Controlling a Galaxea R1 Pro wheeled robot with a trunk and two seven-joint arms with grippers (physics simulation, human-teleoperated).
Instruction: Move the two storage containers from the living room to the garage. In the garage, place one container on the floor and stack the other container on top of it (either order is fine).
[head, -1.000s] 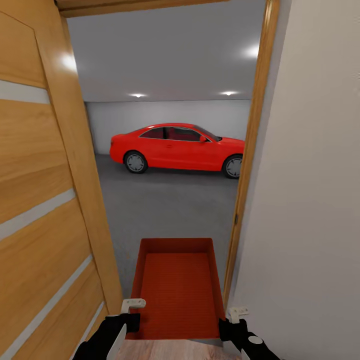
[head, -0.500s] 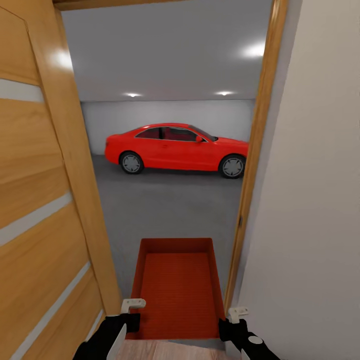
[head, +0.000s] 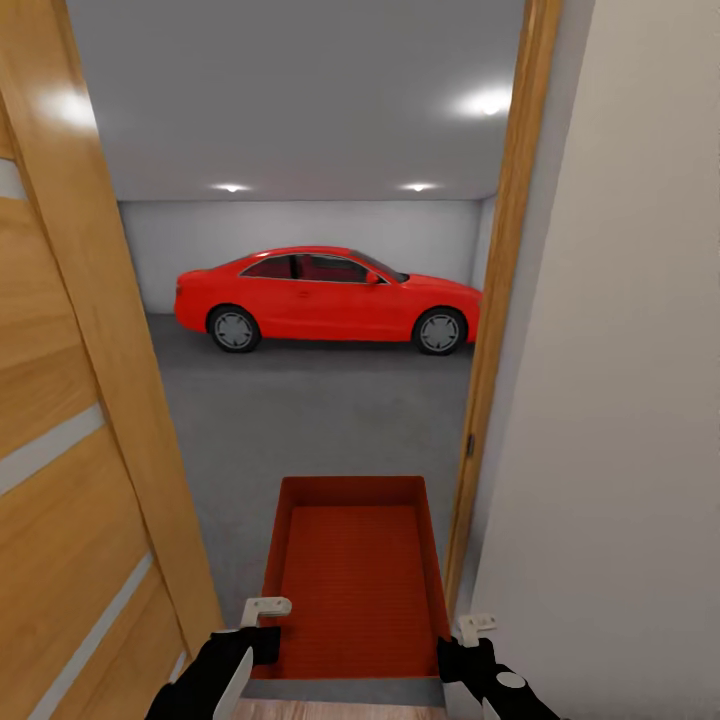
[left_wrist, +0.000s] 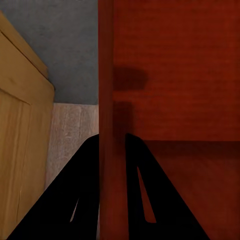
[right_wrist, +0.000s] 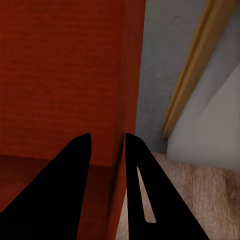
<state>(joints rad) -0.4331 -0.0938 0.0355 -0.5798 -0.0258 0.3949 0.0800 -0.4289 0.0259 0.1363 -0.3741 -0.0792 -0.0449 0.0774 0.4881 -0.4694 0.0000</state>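
Observation:
I am holding one rust-red open-top storage container (head: 355, 570) low in front of me, in the doorway of the garage. My left gripper (head: 262, 612) is shut on its left wall, and the left wrist view shows the black fingers (left_wrist: 87, 165) clamped either side of that wall (left_wrist: 107, 75). On the opposite wall (right_wrist: 131, 75) my right gripper (head: 470, 628) is shut, one finger inside the box (right_wrist: 75, 160) and one outside. The dark grey concrete floor (head: 330, 410) of the garage lies just beyond the container.
A red car (head: 330, 295) is parked across the far side of the garage. An open honey-coloured wooden door (head: 70, 450) stands close on the left. The wooden door frame (head: 495, 350) and a white wall (head: 620, 400) press close on the right. Light wood planks (head: 340, 712) lie underfoot.
The whole view has advanced through the doorway and turned a little, so door, frame and car sit differently in the picture. The container stays gripped in the same place between both grippers.

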